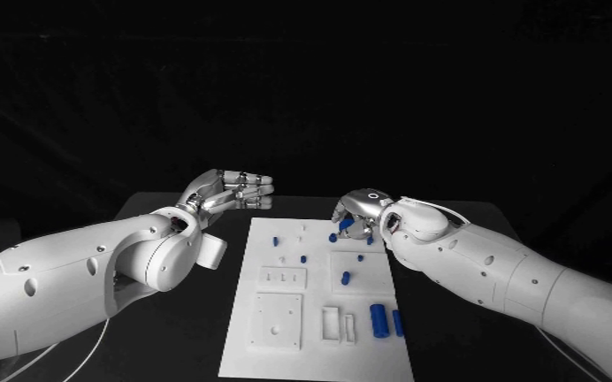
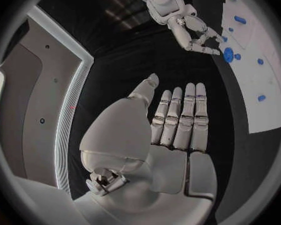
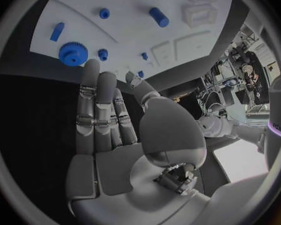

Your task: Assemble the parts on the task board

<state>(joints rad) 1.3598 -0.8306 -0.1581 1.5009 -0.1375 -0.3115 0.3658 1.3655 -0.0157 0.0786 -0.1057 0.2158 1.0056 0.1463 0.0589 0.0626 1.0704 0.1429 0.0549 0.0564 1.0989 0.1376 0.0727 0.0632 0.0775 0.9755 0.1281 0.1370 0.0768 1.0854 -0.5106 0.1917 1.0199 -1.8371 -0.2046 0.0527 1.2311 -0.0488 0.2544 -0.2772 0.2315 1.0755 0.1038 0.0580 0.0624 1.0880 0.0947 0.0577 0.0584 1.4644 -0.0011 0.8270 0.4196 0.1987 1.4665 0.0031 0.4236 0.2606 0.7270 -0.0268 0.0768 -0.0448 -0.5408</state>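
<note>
The toothed rim of a blue gear [image 3: 72,53] is resolved in the right wrist view, just beyond the fingertips of the right robot hand [image 3: 106,120]. The left robot hand is spread flat and holds nothing, while the right one is curled down at the blue gear; the left robot hand [image 1: 236,189] hovers off the board's 10 o'clock corner. On the matte white task board [image 1: 294,351], resting on the black surface [image 1: 204,329], smooth blue cylinders [image 1: 380,320] lie at 4 o'clock.
</note>
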